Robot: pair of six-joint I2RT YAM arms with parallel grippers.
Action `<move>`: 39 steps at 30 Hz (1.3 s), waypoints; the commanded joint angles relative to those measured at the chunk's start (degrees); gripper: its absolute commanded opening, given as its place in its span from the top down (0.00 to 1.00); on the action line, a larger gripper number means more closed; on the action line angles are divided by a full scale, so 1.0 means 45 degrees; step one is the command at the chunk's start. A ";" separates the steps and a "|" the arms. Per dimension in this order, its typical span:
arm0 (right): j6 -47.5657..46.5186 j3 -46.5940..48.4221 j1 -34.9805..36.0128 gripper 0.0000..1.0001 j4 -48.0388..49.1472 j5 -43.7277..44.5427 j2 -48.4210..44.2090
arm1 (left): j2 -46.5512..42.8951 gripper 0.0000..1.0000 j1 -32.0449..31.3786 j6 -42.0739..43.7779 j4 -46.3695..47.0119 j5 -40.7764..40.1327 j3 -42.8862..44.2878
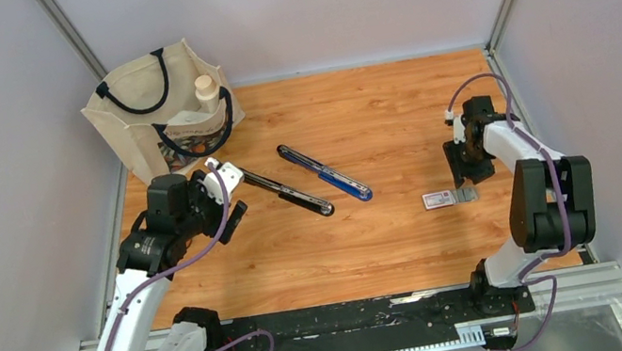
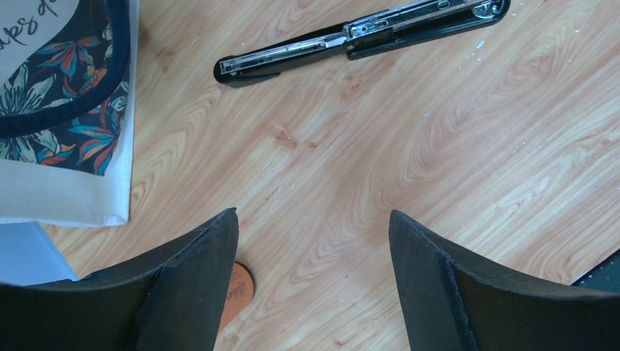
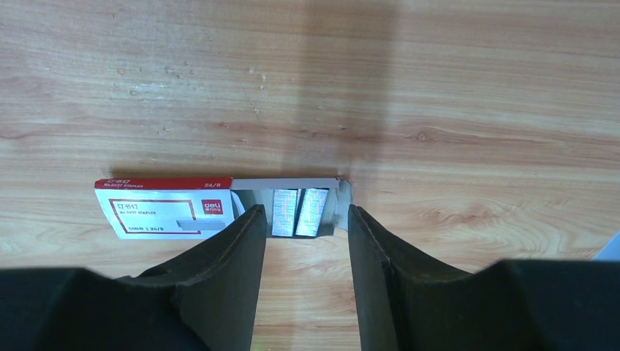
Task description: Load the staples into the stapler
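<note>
The right tool [image 3: 305, 216], half open, straddles the slid-out tray [image 3: 252, 185] holding two grey staples [image 3: 284, 212] strips; the white box [image 3: 164, 208] reads "deli", "24/8", "STAPLES" in red. The left tool [image 2: 313, 219] gapes empty over the wood-grain bench [image 2: 475, 146]; beyond lies the black stapler [image 2: 351, 33], steel channel bared.

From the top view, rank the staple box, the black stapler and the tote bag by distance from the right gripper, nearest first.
1. Staple box, just left of the right gripper.
2. Black stapler, mid-table, farther left.
3. Tote bag, far-left back corner.
</note>
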 commanded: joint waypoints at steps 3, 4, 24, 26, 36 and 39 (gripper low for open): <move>0.0310 0.0011 -0.0045 0.54 -0.0240 -0.0365 0.0434 | -0.0056 0.17 0.0062 0.0139 -0.0003 0.0248 -0.0076; 0.0330 0.0011 -0.0045 0.54 -0.0298 -0.0384 0.0454 | -0.0036 0.16 0.0062 0.0120 -0.0003 0.0229 -0.0096; 0.0389 -0.0008 -0.0298 0.56 -0.0377 -0.0541 0.1235 | 0.0042 0.15 0.0082 0.0120 0.0114 0.0228 -0.0194; 0.0389 0.0011 -0.0279 0.57 -0.0376 -0.0560 0.1294 | 0.0042 0.15 0.0081 0.0120 0.0095 0.0228 -0.0193; 0.0408 -0.0048 -0.0279 0.66 -0.0279 -0.0365 0.1490 | 0.0042 0.14 0.0062 0.0139 0.0133 0.0170 -0.0174; 0.0408 -0.0028 -0.0279 0.68 -0.0240 -0.0326 0.1451 | 0.0062 0.14 0.0082 0.0159 0.0133 0.0151 -0.0194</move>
